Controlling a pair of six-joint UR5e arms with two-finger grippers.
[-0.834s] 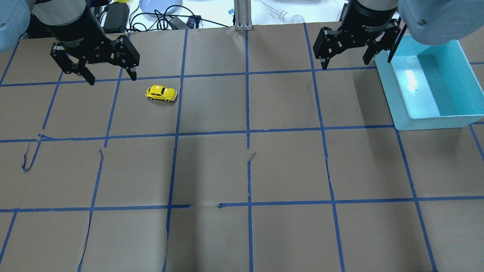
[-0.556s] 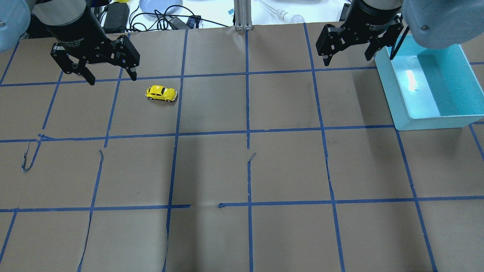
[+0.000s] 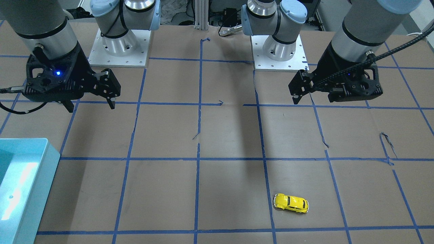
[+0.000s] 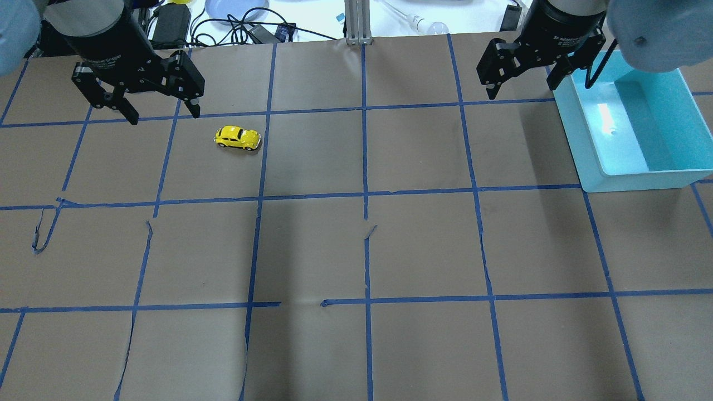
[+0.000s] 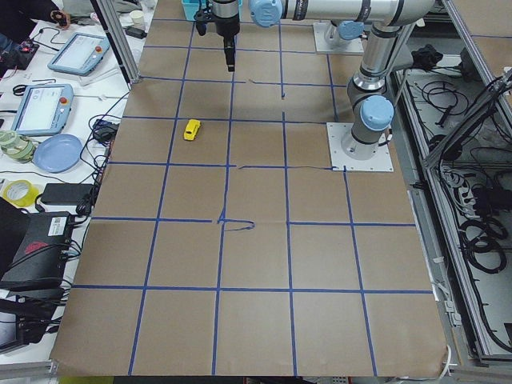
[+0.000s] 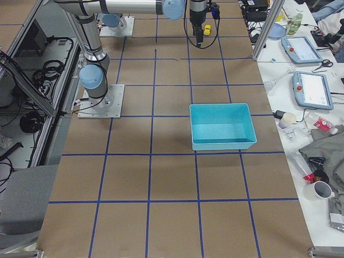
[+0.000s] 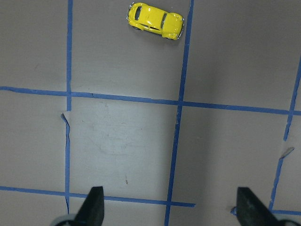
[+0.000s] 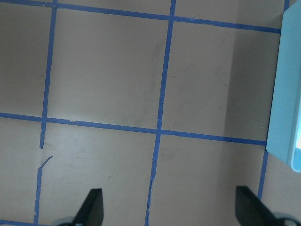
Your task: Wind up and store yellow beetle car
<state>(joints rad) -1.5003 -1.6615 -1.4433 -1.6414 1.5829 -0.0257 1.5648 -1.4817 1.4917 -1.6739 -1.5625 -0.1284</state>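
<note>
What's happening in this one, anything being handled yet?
Nothing is held yet. The yellow beetle car sits on its wheels on the paper-covered table, untouched, near the left pincer, which hangs open above it. The right pincer, also open, hovers beside the teal bin.

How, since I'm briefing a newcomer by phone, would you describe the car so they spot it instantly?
Take the brown table with its blue tape grid, then the end away from the teal bin. Near the left gripper sits the car: tiny, glossy, beetle-shaped, the only yellow thing there.
</note>
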